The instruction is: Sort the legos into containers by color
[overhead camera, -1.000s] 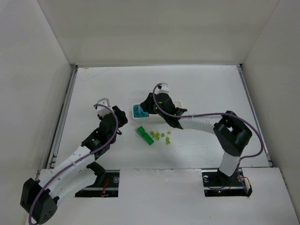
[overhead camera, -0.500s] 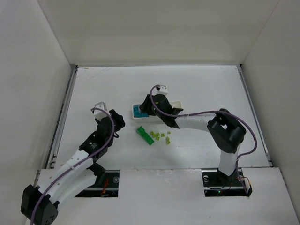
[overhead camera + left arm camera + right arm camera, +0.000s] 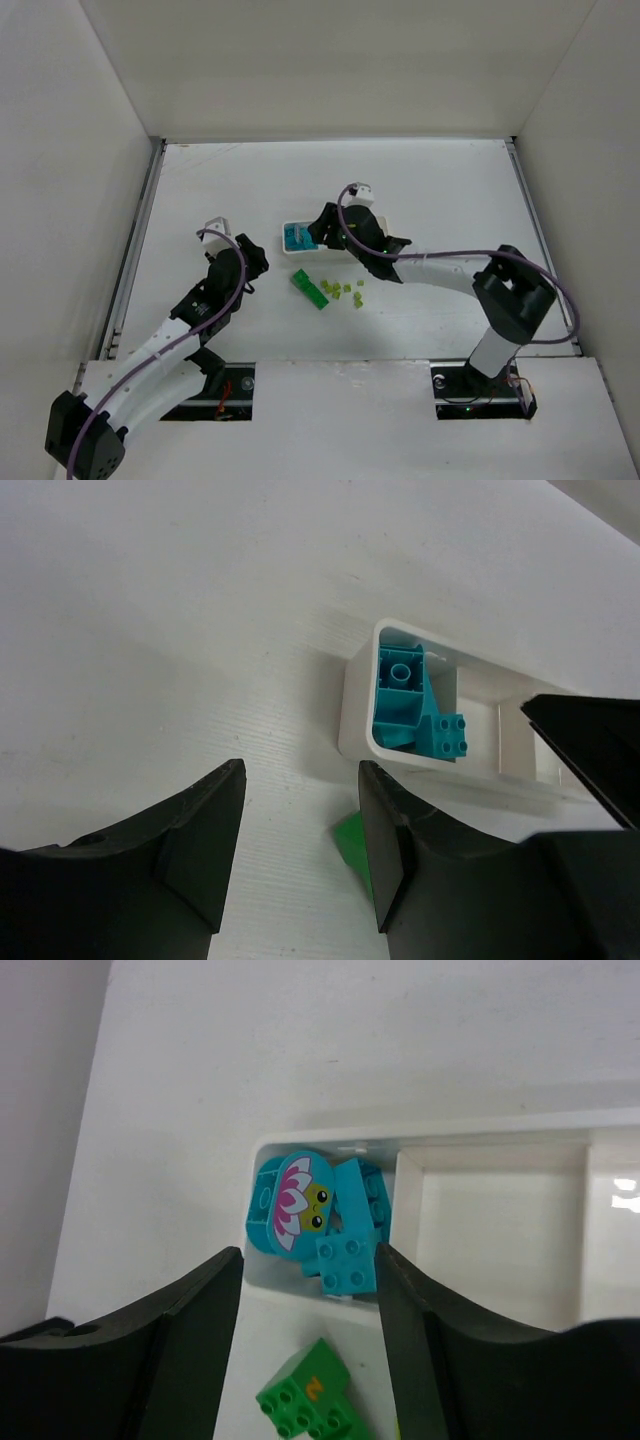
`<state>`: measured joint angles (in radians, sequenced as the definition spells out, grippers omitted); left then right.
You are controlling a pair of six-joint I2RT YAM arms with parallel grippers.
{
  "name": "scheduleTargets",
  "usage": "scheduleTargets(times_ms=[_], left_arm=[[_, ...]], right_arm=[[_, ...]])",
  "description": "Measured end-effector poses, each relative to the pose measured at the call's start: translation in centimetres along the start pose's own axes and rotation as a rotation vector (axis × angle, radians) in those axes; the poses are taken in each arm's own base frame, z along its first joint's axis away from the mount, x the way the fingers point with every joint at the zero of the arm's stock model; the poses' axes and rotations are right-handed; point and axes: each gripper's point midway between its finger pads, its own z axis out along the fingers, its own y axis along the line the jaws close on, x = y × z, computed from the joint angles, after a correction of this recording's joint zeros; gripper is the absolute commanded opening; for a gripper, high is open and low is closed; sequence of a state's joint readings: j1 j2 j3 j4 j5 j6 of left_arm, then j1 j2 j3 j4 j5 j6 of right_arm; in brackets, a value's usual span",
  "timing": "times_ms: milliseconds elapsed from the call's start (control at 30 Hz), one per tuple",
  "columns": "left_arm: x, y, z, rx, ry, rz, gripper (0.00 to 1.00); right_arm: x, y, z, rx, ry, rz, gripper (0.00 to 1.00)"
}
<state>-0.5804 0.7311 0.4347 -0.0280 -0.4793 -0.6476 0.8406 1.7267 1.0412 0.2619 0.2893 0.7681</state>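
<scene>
Tabletop [image 3: 450, 190]: green brick [image 3: 309, 290] diag, far-L to near-R.

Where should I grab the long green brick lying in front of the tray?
Come straight down on the green brick and pinch across its narrow width, closing on the two long sides. It lies flat and diagonal, studs up, so turn the wrist to match. Probably favour the end nearer the tray: small yellow-green pieces sit close beside the other end.
</scene>
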Motion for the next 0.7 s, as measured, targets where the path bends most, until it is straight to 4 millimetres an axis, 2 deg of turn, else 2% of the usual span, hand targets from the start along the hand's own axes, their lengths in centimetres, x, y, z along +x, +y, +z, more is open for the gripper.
scheduleTargets(times_ms=[100, 200, 300, 400, 467, 533, 600, 700], left_arm=[[0.0, 0.0, 0.0, 0.002, 0.003, -0.003, 0.46], [-0.3, -0.4, 0.0, 0.015, 0.006, -0.015, 0.46], [-0.8, -0.8, -0.1, 0.028, 0.012, -0.038, 0.46], [-1.1, -1.0, -0.1, 0.038, 0.018, -0.064, 0.46], [-1.1, -0.9, -0.1, 0.038, 0.024, -0.074, 0.46], [-1.1, -0.7, -0.1, 0.035, 0.028, -0.081, 0.46], [-1.3, -0.5, -0.3, 0.033, 0.024, -0.092, 0.46], [-1.8, -0.3, -0.6, 0.035, 0.013, -0.104, 0.46]], right_arm=[[-0.5, 0.4, -2.8, -0.030, -0.019, -0.036, 0.68], [0.8, 2.5, -5.6, -0.104, -0.003, -0.111, 0.74], [4.2, 4.9, -7.7, -0.185, 0.071, -0.228, 0.78], [9.0, 5.6, -8.9, -0.221, 0.174, -0.369, 0.81], [11.7, 5.2, -8.8, -0.206, 0.231, -0.455, 0.82], [13.2, 4.0, -8.3, -0.164, 0.261, -0.522, 0.82], [13.6, 2.4, -7.7, -0.105, 0.265, -0.570, 0.82], [13.1, 1.0, -7.1, -0.041, 0.246, -0.611, 0.82]])
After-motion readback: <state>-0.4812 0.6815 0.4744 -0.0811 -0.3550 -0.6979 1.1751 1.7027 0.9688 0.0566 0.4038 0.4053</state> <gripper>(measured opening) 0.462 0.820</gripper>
